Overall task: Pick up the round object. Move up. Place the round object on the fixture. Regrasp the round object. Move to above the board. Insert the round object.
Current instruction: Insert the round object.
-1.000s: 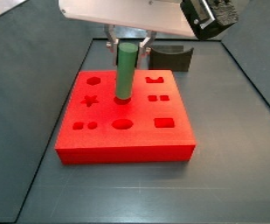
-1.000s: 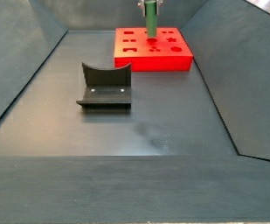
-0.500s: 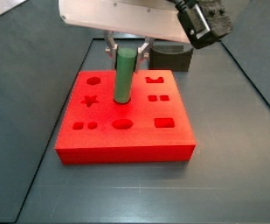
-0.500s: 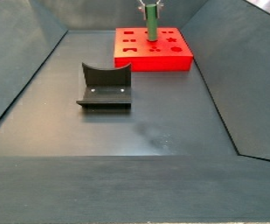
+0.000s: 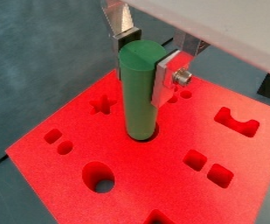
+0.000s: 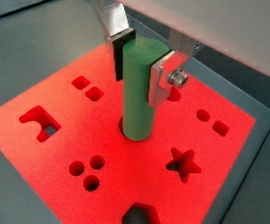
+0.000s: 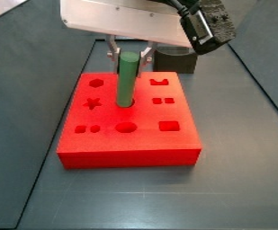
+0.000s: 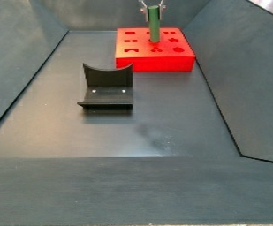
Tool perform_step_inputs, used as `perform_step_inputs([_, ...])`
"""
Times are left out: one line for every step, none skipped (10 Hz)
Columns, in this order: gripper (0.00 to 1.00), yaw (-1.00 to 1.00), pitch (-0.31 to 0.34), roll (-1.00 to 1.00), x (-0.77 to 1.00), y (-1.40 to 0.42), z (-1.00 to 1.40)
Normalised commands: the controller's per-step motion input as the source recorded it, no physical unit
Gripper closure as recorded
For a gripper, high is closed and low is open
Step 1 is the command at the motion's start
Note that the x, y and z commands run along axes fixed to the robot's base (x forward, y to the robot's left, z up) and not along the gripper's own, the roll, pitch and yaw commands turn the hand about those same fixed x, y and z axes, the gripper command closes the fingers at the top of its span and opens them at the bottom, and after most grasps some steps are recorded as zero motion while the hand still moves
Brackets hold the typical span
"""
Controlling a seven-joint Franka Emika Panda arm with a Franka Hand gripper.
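The round object point(image 7: 127, 79), a smooth green peg, stands upright with its lower end at the mouth of a round recess of the red board point(image 7: 141, 154). Both wrist views show it the same way, the peg point(image 5: 137, 96) point(image 6: 141, 92) rising from the board point(image 5: 148, 171) point(image 6: 137, 175). My gripper point(image 7: 129, 54) hangs over the peg's top, closed on it, a finger against each side. One silver finger plate point(image 5: 162, 77) sits against the peg. The dark fixture point(image 8: 105, 86) stands apart from the board point(image 8: 163, 62), with nothing in its notch.
The board's other recesses, a star point(image 6: 182, 162), squares point(image 5: 207, 168) and small circles, lie around the peg. Dark sloping walls point(image 8: 20, 79) enclose the grey floor. In a side view the fixture point(image 7: 177, 60) stands just behind the board.
The fingers still hold the peg and the gripper has come down slightly. The peg stays upright at the mouth of its hole.
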Motion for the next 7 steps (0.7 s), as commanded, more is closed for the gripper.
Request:
perform_step_inputs([1.0, 0.0, -0.026, 0.0, 0.0, 0.0, -0.15])
perform_step_inputs([1.0, 0.0, -0.039, 0.0, 0.0, 0.0, -0.17])
perform_step_inputs([1.0, 0.0, -0.043, 0.0, 0.0, 0.0, -0.18])
perform_step_inputs([1.0, 0.0, -0.05, 0.0, 0.0, 0.0, -0.19])
perform_step_inputs([1.0, 0.0, -0.059, 0.0, 0.0, 0.0, -0.21])
perform_step_inputs([1.0, 0.0, -0.074, 0.0, 0.0, 0.0, -0.23])
perform_step_inputs([1.0, 0.0, -0.086, 0.0, 0.0, 0.0, -0.23])
